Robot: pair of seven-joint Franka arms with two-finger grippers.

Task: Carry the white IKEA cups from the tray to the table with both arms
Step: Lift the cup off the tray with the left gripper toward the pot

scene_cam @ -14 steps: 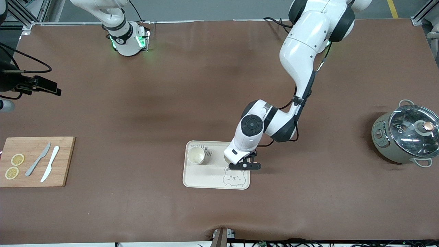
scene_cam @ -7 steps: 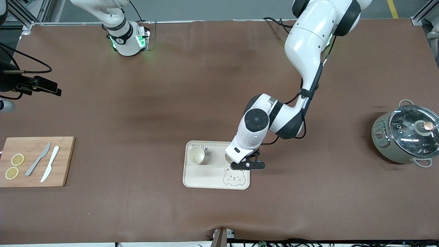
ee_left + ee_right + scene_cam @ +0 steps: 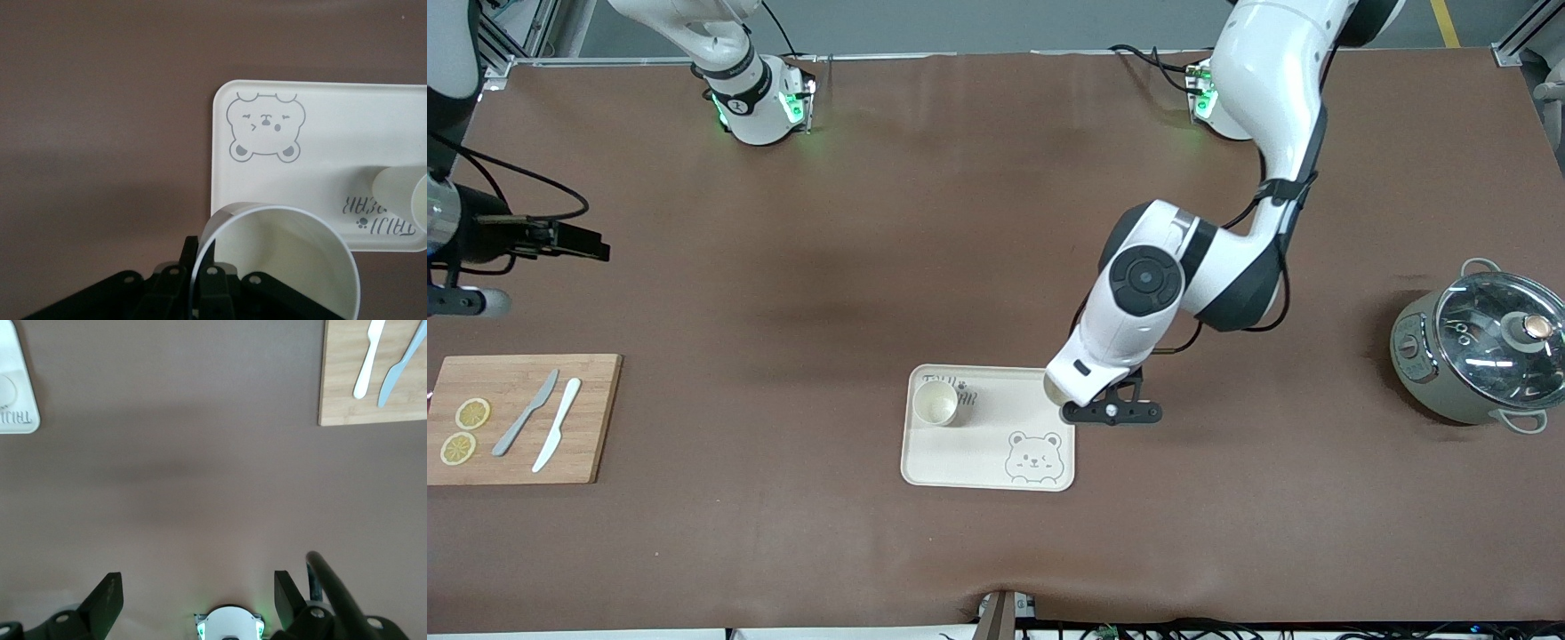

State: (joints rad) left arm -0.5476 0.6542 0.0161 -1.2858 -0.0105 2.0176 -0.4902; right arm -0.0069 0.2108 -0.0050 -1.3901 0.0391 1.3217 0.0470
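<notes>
While the left tool (image 3: 1069,411) lifts one cup (image 3: 280,257) by its rim at the tray's (image 3: 978,462) two o'clock corner, the second cup (image 3: 935,403) sits at ten o'clock; the right tool (image 3: 193,600) waits released over the desk (image 3: 783,267).

The right gripper (image 3: 193,597) hangs over bare table (image 3: 200,487), fingers (image 3: 107,600) spread wide; the tray's (image 3: 17,400) corner and a cutting board (image 3: 373,393) with two knives (image 3: 383,357) lie well off.

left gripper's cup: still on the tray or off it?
Off it. The left gripper is shut on a cup, held in the air over the tray edge; the other cup sits on the tray.
</notes>
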